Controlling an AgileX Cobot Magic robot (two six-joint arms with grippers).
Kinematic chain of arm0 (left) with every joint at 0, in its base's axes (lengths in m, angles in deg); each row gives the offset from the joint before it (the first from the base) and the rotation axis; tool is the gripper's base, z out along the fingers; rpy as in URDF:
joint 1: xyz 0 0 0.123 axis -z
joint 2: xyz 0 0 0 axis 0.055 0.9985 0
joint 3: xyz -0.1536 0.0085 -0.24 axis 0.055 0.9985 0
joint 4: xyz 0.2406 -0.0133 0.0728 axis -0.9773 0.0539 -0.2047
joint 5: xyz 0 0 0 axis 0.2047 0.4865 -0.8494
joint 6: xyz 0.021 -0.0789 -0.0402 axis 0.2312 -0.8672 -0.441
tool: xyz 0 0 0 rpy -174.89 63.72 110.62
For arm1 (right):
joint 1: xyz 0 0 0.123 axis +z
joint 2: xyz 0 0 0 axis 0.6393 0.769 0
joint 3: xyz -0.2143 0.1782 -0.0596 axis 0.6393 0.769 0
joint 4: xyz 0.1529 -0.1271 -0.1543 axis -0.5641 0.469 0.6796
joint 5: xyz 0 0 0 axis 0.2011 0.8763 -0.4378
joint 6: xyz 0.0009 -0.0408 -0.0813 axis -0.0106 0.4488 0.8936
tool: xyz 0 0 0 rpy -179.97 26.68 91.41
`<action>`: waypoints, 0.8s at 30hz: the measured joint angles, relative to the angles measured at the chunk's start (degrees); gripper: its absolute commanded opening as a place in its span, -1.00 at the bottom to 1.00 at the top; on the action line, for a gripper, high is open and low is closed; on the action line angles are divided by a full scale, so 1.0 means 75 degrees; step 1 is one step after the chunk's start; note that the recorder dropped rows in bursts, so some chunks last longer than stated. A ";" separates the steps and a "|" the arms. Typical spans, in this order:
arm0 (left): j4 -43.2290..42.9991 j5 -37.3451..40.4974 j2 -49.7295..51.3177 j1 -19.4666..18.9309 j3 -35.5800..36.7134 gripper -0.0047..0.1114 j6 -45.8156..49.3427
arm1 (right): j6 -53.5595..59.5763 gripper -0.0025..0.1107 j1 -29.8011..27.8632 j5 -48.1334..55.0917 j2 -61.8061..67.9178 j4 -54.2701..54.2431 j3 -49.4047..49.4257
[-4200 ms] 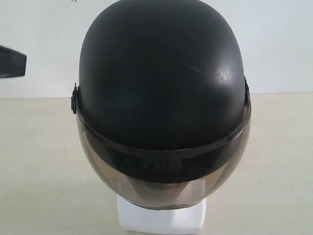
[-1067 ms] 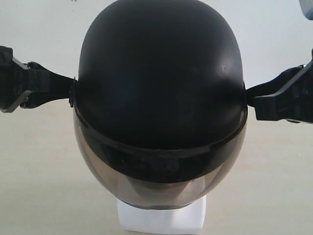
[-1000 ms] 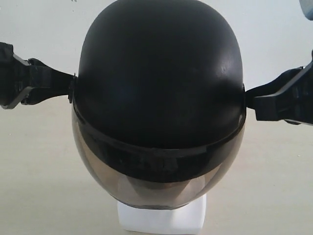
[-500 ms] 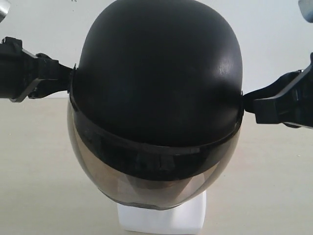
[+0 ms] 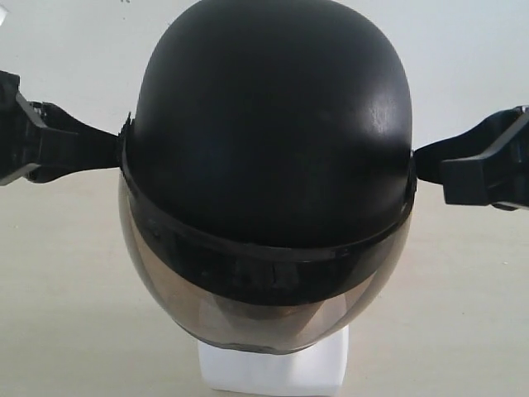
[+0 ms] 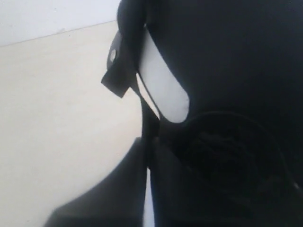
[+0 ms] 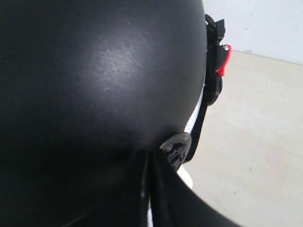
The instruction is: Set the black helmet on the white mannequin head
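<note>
The black helmet [image 5: 273, 124] sits over the white mannequin head, whose blocky neck base [image 5: 273, 372] shows under the smoky visor [image 5: 264, 306]. The face is hidden behind the visor. My left gripper [image 5: 117, 150] is shut on the helmet's left rim, and my right gripper [image 5: 416, 161] is shut on its right rim. In the left wrist view the gripper [image 6: 150, 146] pinches the helmet [image 6: 227, 56] edge, with a strip of the white head [image 6: 163, 90] beside it. The right wrist view shows the gripper [image 7: 149, 161] clamped under the glossy helmet [image 7: 94, 71] by the visor pivot.
The beige table [image 5: 66, 289] stretches around the head to a white wall behind. A black chin strap with a red buckle [image 7: 223, 59] hangs by the helmet's side.
Both grippers came in and took hold of the helmet's sides. Over the last half second the left side of the helmet came back down and the helmet sits more level.
</note>
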 measured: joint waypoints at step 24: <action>-0.0224 0.0916 -0.0310 0.0000 0.0088 -0.84 -0.0636 | 0.0000 -0.96 0.0000 -0.0511 0.0000 0.0012 0.0000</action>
